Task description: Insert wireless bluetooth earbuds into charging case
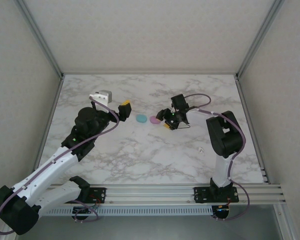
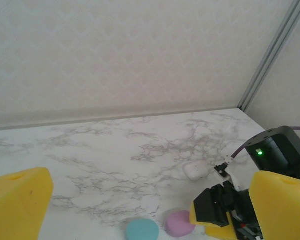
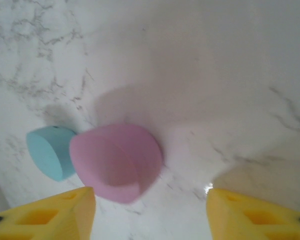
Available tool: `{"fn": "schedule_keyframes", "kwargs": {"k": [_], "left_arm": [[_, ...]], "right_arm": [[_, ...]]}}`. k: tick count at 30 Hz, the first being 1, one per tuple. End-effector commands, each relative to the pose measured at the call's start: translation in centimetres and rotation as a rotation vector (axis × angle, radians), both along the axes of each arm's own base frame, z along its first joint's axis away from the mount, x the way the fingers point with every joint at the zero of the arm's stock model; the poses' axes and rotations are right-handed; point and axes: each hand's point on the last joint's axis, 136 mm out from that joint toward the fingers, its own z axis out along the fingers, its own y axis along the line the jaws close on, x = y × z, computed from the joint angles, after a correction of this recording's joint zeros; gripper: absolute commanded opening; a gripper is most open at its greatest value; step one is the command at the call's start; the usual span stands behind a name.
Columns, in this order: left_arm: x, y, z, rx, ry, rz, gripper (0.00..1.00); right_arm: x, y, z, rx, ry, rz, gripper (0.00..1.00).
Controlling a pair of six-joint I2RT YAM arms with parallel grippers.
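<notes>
A pink charging case [image 3: 117, 160] lies shut on the marble, with a teal case [image 3: 49, 151] just off its left side. In the top view the pink case [image 1: 154, 120] and the teal case [image 1: 141, 119] sit mid-table. My right gripper [image 3: 150, 207] is open just above the pink case [image 2: 179, 222], its yellow fingers [image 3: 65, 212] apart and gripping nothing; from above the right gripper [image 1: 166, 120] stands at the case's right. My left gripper [image 1: 125, 111] hovers wide open left of the teal case [image 2: 142, 230], holding nothing. The earbuds are out of view.
A white case [image 2: 195, 171] lies shut behind the right gripper. A tiny white piece [image 1: 201, 149] rests near the right arm, too small to identify. White walls and metal corner posts [image 1: 42, 42] enclose the table [image 1: 140, 155]; the mounting rail [image 1: 155, 192] runs along the near edge.
</notes>
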Motion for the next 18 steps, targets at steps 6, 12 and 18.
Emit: {"fn": "schedule_keyframes", "kwargs": {"k": [6, 12, 18], "left_arm": [[1.2, 0.7, 3.0, -0.016, -0.052, 0.034, 1.0], [3.1, 0.9, 3.1, -0.052, 0.004, 0.076, 1.0], [3.9, 0.6, 3.5, -0.042, 0.015, 0.063, 1.0]], "right_arm": [[1.7, -6.7, 5.8, -0.353, -0.137, 0.045, 0.72], [6.2, -8.9, 6.0, -0.53, -0.125, 0.159, 0.74], [9.4, -8.5, 4.8, -0.601, -0.104, 0.274, 0.75]]}}
